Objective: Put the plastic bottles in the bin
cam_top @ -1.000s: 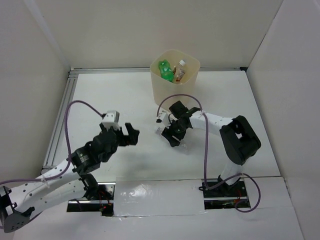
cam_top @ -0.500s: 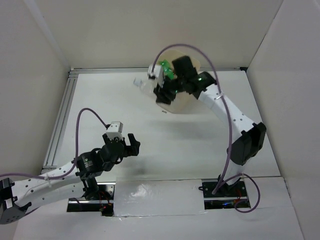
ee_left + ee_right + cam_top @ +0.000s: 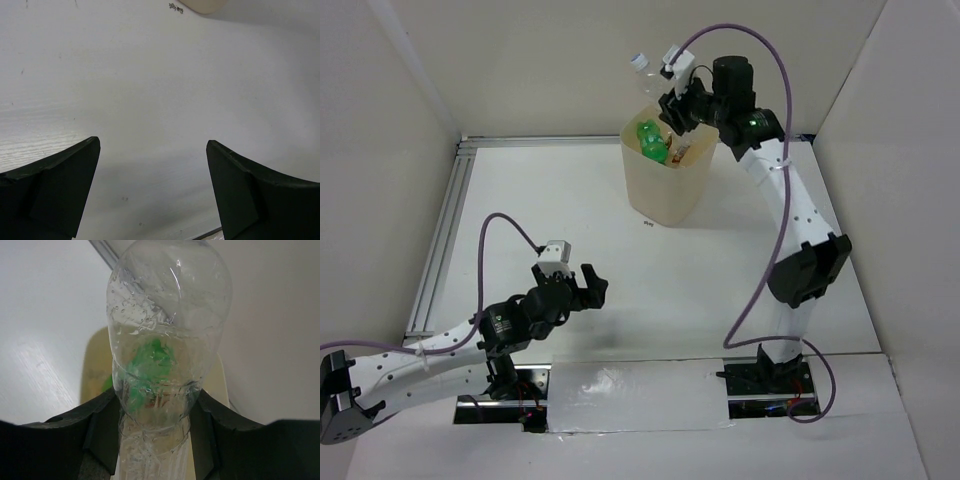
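Fingers of the left gripper point(image 3: 586, 288) were spread wide and nothing was held between them. Only bare table point(image 3: 160, 100) was seen under them, well apart from the bin point(image 3: 665, 195) at one o'clock. Further right, a clear bottle point(image 3: 642, 72) was clamped at its body by the partly closed right gripper point(image 3: 670, 102), high above the bin's far rim. Its long axis was pointed toward ten o'clock from the fingers, cap end outermost. A green bottle point(image 3: 648, 135) was already lying inside. The release was judged to belong to the right arm.
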Action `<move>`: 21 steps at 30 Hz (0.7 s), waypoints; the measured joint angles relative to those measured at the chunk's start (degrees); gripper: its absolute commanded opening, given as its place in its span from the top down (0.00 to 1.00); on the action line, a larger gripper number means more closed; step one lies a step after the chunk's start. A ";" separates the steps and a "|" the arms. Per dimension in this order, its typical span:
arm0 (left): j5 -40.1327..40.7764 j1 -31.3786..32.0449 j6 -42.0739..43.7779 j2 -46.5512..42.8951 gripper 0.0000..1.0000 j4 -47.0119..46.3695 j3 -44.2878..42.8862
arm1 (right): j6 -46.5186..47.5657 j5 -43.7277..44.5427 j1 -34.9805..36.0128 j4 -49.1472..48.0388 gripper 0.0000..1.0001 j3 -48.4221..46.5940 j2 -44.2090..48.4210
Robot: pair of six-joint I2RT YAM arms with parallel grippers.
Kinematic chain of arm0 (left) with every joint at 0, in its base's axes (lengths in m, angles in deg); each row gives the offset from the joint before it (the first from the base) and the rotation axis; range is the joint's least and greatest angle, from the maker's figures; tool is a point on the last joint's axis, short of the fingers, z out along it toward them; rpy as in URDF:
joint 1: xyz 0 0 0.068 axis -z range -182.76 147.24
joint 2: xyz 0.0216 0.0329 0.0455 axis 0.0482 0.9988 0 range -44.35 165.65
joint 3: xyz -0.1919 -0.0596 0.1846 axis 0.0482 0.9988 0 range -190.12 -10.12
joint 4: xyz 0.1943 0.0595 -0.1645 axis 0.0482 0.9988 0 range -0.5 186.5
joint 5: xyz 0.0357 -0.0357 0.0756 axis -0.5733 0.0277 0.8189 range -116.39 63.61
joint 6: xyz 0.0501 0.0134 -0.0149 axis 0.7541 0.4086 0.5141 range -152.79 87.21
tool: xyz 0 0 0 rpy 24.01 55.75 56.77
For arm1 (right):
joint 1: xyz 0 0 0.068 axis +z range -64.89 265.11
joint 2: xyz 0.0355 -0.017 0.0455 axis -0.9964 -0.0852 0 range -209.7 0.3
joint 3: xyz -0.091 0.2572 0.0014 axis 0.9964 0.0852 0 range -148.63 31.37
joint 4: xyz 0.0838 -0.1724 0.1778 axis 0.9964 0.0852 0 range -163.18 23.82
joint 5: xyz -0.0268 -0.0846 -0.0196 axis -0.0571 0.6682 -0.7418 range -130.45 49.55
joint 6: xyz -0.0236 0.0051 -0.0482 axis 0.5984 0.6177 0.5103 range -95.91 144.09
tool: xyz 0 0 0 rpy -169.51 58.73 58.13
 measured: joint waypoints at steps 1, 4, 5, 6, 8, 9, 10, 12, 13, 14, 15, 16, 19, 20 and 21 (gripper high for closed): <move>-0.09 0.00 0.02 0.00 0.00 -0.11 0.00 | 0.52 0.17 -0.50 -0.17 0.58 -0.02 -1.73; -0.44 0.00 0.00 0.00 0.00 -0.55 0.00 | 3.45 1.73 -1.95 -0.04 0.55 0.52 -6.60; -0.57 0.00 -0.04 -0.04 0.00 -0.66 0.00 | 4.61 2.62 -2.23 -0.07 0.53 0.90 -7.82; -0.59 0.00 -0.04 -0.15 0.00 -0.63 0.02 | 5.95 3.58 -2.56 0.24 0.49 1.22 -8.76; -0.59 0.00 -0.17 -0.57 0.00 -0.61 0.04 | 9.22 5.09 -3.04 0.94 0.37 1.33 -9.97; -0.59 0.00 -0.22 -0.94 0.00 -0.55 0.09 | 10.82 5.49 -3.21 1.01 0.12 1.33 -9.99; -0.59 0.00 -0.22 -1.42 0.00 -0.55 0.13 | 12.44 5.86 -3.34 1.05 0.12 1.33 -9.94; -0.57 0.00 -0.28 -2.21 0.00 -0.57 0.24 | 15.45 6.62 -3.34 1.73 0.00 1.01 -9.92; -0.57 0.00 -0.31 -2.38 0.00 -0.61 0.33 | 17.09 6.97 -3.43 2.19 0.00 0.90 -9.92; -0.57 0.00 -0.31 -2.43 0.00 -0.63 0.44 | 18.60 7.15 -3.61 3.15 0.00 0.85 -9.92; -0.59 0.00 -0.31 -2.40 0.00 -0.61 0.48 | 19.43 7.17 -3.78 3.96 0.00 0.85 -9.92; -0.57 0.00 -0.31 -2.29 0.00 -0.66 0.63 | 20.22 7.06 -3.98 4.68 0.00 0.83 -9.92; -0.59 0.00 -0.20 -1.29 0.00 -0.94 0.74 | 21.59 6.51 -4.26 6.32 0.00 0.83 -9.88; -0.61 0.00 -0.17 -0.74 0.00 -1.20 0.74 | 21.64 6.23 -4.26 6.62 0.00 0.81 -9.79; -0.61 0.00 -0.11 -0.13 0.00 -1.49 0.74 | 21.66 5.84 -4.35 6.93 0.00 0.83 -9.60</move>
